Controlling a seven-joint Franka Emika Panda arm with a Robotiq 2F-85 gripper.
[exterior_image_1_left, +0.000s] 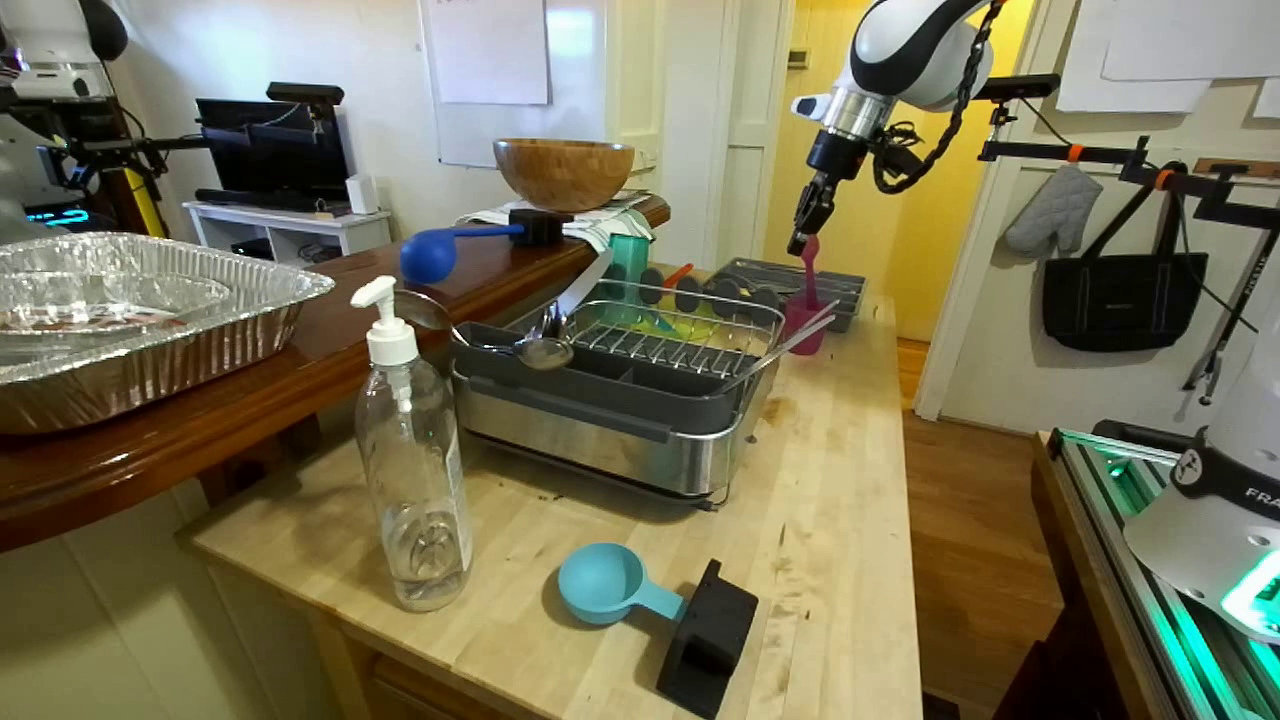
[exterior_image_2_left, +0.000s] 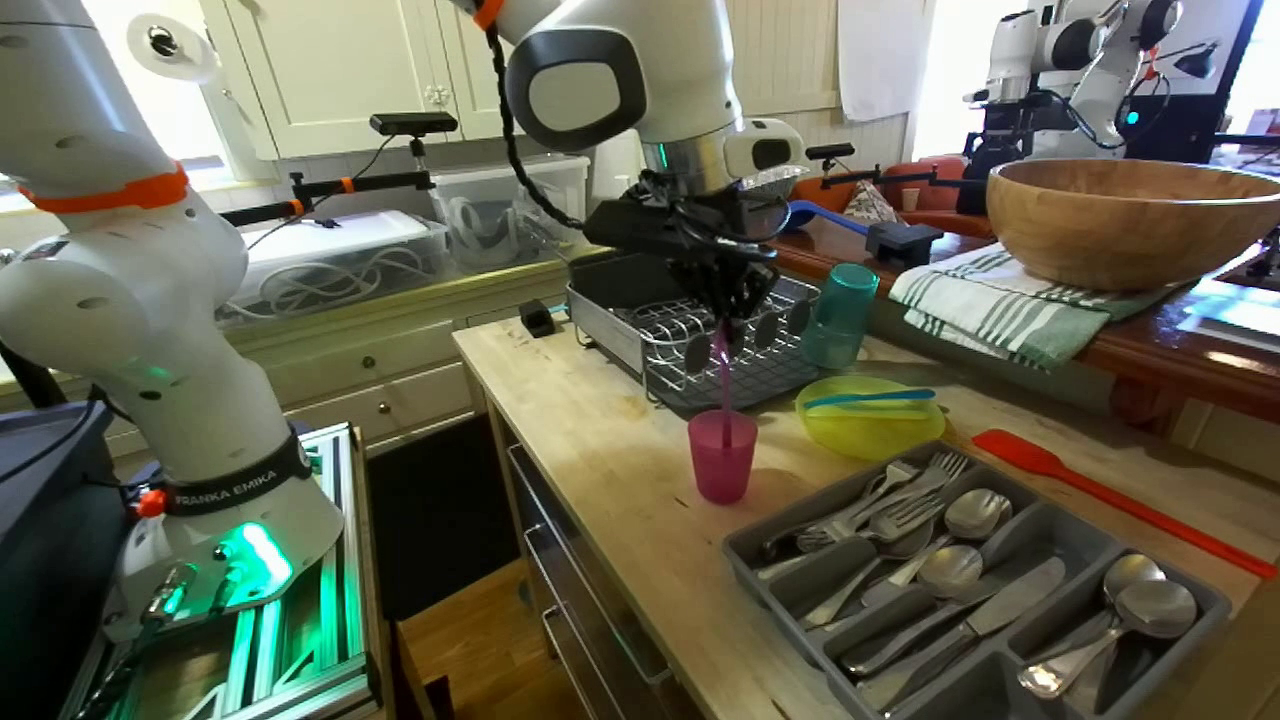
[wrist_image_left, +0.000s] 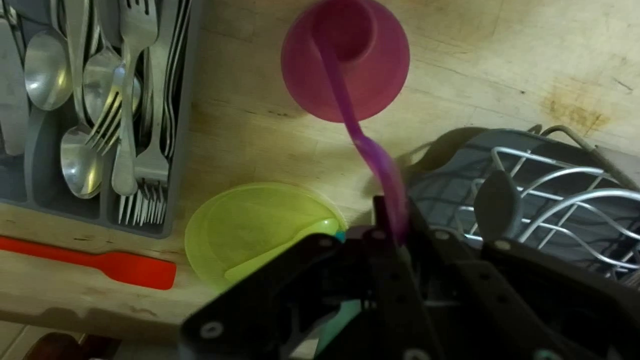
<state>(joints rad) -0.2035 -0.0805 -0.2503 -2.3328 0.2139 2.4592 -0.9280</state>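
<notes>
My gripper (wrist_image_left: 400, 217) is shut on a pink-purple spoon-like utensil (wrist_image_left: 374, 155). The gripper points down over the counter, and it also shows in both exterior views (exterior_image_1_left: 800, 243) (exterior_image_2_left: 732, 330). The utensil hangs below the fingertips, roughly upright, and its lower end reaches into a translucent pink cup (exterior_image_2_left: 722, 470). The cup stands upright on the wooden counter and also shows in the wrist view (wrist_image_left: 382, 82). Whether the utensil touches the cup's bottom or wall cannot be told. The utensil's upper end is partly hidden between the dark fingers.
A grey cutlery tray (exterior_image_2_left: 745, 560) and a wire dish rack (exterior_image_2_left: 640, 355) flank the cup. A yellow dish (exterior_image_2_left: 850, 440) holds a blue utensil (exterior_image_2_left: 870, 397). A red spatula (exterior_image_2_left: 1120, 490), teal tumbler (exterior_image_2_left: 838, 315), pump bottle (exterior_image_1_left: 415, 480), blue scoop (exterior_image_1_left: 605, 583) and wooden bowl (exterior_image_2_left: 1130, 220) stand around.
</notes>
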